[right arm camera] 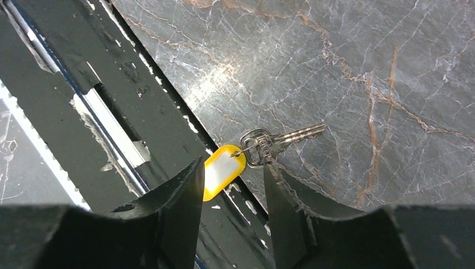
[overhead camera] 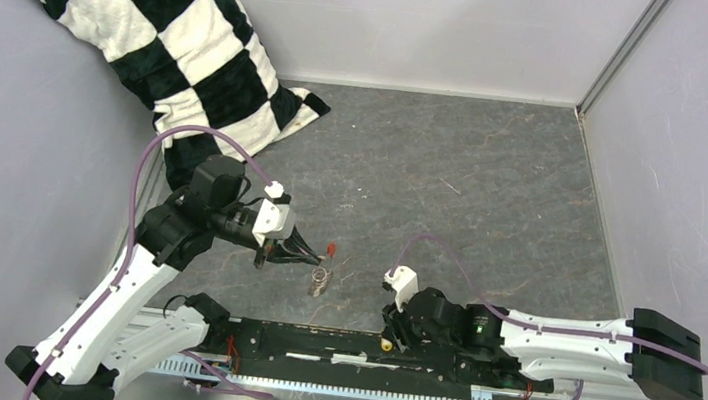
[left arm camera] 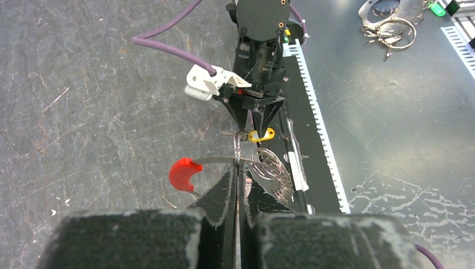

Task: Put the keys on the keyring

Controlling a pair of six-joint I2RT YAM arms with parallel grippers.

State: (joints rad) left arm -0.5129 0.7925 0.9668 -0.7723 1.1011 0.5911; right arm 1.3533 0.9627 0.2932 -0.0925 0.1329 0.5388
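My left gripper (left arm camera: pixel 238 168) (overhead camera: pixel 298 250) is shut on the thin silvery keyring (left arm camera: pixel 237 150), which stands edge-on between its tips. The ring's red sleeve (left arm camera: pixel 184 172) (overhead camera: pixel 331 250) sticks out to the left, and a bunch of silver loops (left arm camera: pixel 273 171) (overhead camera: pixel 320 282) hangs on the right. The keys (right arm camera: pixel 291 136) are one silver key on a small ring with a yellow tag (right arm camera: pixel 223 170) (left arm camera: pixel 262 135). They lie flat at the edge of the black rail. My right gripper (right arm camera: pixel 232 168) (overhead camera: pixel 385 332) stands open just over the tag, gripping nothing, well below the left one.
A black rail with a white toothed strip (overhead camera: pixel 362 362) runs along the near table edge. A black-and-white checkered pillow (overhead camera: pixel 158 27) leans at the back left. Loose metal rings (left arm camera: pixel 392 28) lie beyond the rail. Grey walls close in left, back and right.
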